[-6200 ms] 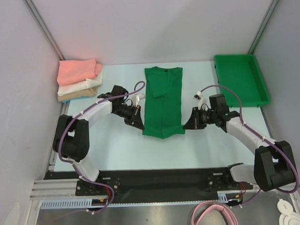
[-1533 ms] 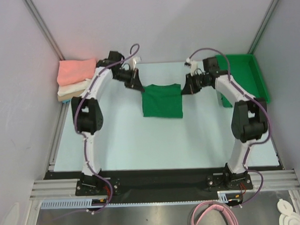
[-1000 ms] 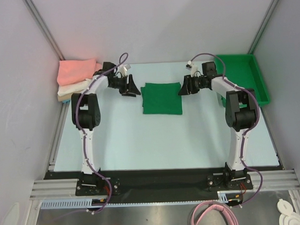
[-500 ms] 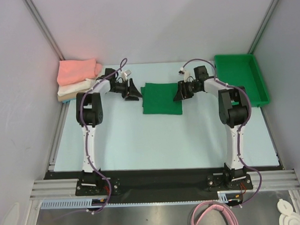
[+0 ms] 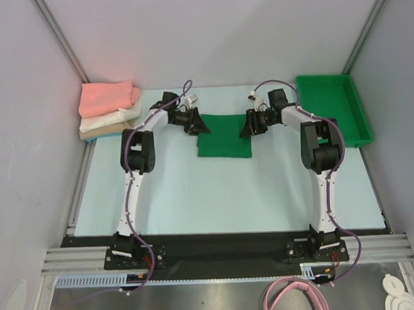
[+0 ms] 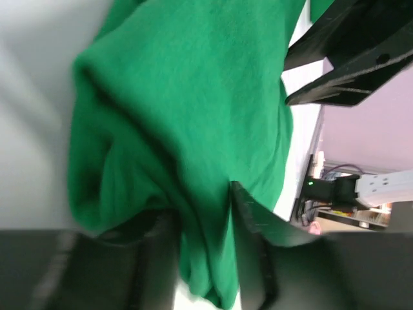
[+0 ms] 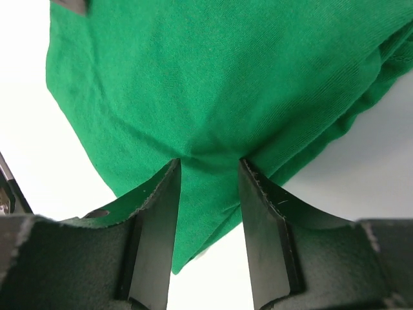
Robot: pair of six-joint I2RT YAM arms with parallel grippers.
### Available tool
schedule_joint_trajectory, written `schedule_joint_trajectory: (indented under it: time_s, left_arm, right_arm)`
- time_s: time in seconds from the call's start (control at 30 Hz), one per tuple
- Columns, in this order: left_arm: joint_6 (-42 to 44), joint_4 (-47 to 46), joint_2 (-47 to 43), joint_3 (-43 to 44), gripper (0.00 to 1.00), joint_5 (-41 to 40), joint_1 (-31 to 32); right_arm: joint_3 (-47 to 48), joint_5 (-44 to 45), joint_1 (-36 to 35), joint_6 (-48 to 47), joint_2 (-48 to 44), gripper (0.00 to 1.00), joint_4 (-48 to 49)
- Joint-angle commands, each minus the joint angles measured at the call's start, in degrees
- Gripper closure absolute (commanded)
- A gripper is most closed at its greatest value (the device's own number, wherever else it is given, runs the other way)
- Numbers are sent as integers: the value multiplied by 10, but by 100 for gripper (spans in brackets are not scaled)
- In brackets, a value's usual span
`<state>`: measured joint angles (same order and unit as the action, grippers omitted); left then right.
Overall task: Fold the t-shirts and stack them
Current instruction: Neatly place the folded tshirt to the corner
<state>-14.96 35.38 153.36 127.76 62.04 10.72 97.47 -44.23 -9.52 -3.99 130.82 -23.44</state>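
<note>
The dark green t-shirt (image 5: 223, 137) lies folded into a small rectangle at the back middle of the table. My left gripper (image 5: 200, 126) is at its far left corner and my right gripper (image 5: 246, 129) at its far right corner. In the left wrist view the left gripper (image 6: 201, 206) is open, with a bunched edge of the green shirt (image 6: 193, 97) between its jaws. In the right wrist view the right gripper (image 7: 210, 165) is open and straddles a corner of the shirt (image 7: 213, 77). A stack of folded shirts, salmon pink (image 5: 108, 96), white (image 5: 113, 119) and tan (image 5: 106, 132), sits at the back left.
A rigid green plastic bin (image 5: 332, 108) stands at the back right. Grey walls close in the table at the back and on both sides. The pale table top (image 5: 222, 195) stretches from the shirt to the arm bases.
The shirt was folded in half toward the back and let go. Both grippers then drew apart and have now moved inward onto the shirt's far corners.
</note>
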Motion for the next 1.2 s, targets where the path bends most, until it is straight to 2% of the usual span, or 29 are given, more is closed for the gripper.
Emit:
schedule_joint_trajectory:
  time_s: [0.0,0.03,0.07,0.17,0.3,0.33,0.37,0.43,0.47,0.57,0.73,0.83,0.93,1.17]
  left_arm:
    - [-3,3,26,13,64,-5,19]
    - [-1,6,24,11,69,-5,18]
    - [6,8,21,8,83,-8,18]
    - [29,16,-9,-20,100,-20,7]
    - [117,96,-65,-20,100,-107,-14]
    - [136,112,-88,-15,100,-161,-17]
    - [179,142,-100,-2,100,-194,-17]
    - [212,164,-120,6,100,-253,-17]
    - [235,170,-140,8,100,-312,-17]
    - [276,195,-167,20,99,-416,-17]
    - [327,192,-191,35,100,-568,-17]
    - [365,172,-206,42,100,-668,-16]
    - [394,153,-220,48,100,-736,-14]
    - [448,86,-230,85,100,-860,-12]
  right_arm:
    - [18,7,2,3,11,54,-11]
    - [17,7,2,1,11,54,-11]
    - [15,8,3,0,7,54,-11]
    - [12,12,5,-23,-22,55,-32]
    - [-24,58,7,-86,-122,54,-71]
    - [-53,96,6,-96,-146,54,-70]
    - [-69,114,5,-109,-200,54,-66]
    - [-97,145,2,-116,-248,53,-73]
    - [-114,150,2,-116,-269,53,-80]
    - [-155,139,1,-96,-344,53,-111]
    - [-255,97,0,-72,-459,52,-67]
    - [-281,110,10,-83,-482,52,-50]
    - [-282,79,35,-75,-477,52,-49]
    - [-295,63,47,-78,-477,52,-45]
